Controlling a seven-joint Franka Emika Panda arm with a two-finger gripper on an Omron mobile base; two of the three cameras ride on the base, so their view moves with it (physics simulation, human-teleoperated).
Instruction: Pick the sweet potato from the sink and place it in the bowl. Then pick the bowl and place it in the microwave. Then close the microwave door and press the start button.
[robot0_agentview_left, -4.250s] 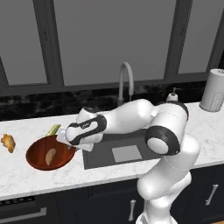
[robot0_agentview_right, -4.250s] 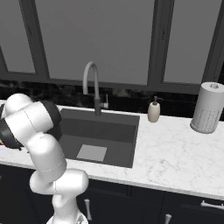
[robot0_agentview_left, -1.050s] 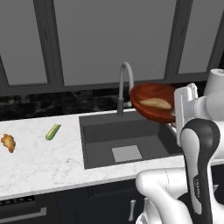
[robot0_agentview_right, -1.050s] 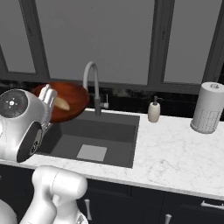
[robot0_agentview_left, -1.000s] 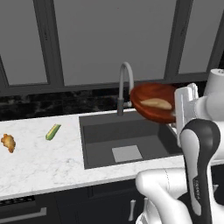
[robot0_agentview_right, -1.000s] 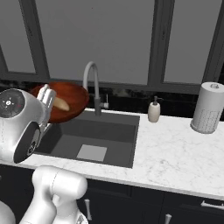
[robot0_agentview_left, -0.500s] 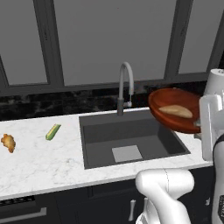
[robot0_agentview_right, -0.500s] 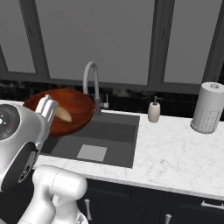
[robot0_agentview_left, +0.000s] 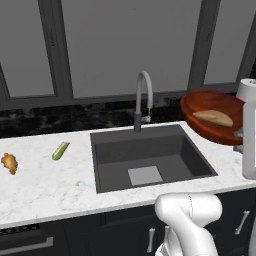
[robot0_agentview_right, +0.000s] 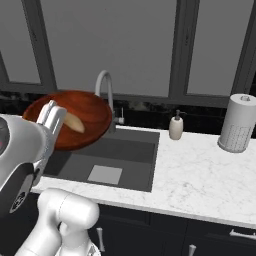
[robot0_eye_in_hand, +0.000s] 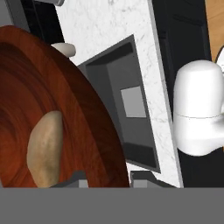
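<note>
Left base view: a white marble bench (robot0_agentview_left: 45, 185) runs under tall grey window panes, with a black backsplash behind it. The dark sink (robot0_agentview_left: 150, 155) sits at centre, its curved faucet (robot0_agentview_left: 142, 100) at twelve o'clock of the basin. At nine o'clock lie a pale green stalk (robot0_agentview_left: 60, 150) and a knobby golden lump (robot0_agentview_left: 9, 163). At three o'clock the bowl (robot0_agentview_left: 212, 122) hangs tilted in the air above the bench's right end, the sweet potato (robot0_agentview_left: 213, 117) lying inside it.

Right base view: the bowl (robot0_agentview_right: 82, 117) is at ten o'clock, raised over the sink's (robot0_agentview_right: 117, 155) left side, with the claw (robot0_agentview_right: 52, 120) at its near rim. A soap bottle (robot0_agentview_right: 175, 127) stands at three o'clock, a paper towel roll (robot0_agentview_right: 238, 123) farther out at three o'clock.

Hand view: the claw (robot0_eye_in_hand: 105, 177) at six o'clock is clamped on the bowl's (robot0_eye_in_hand: 65, 113) rim; the sweet potato (robot0_eye_in_hand: 45, 146) rests at eight o'clock
</note>
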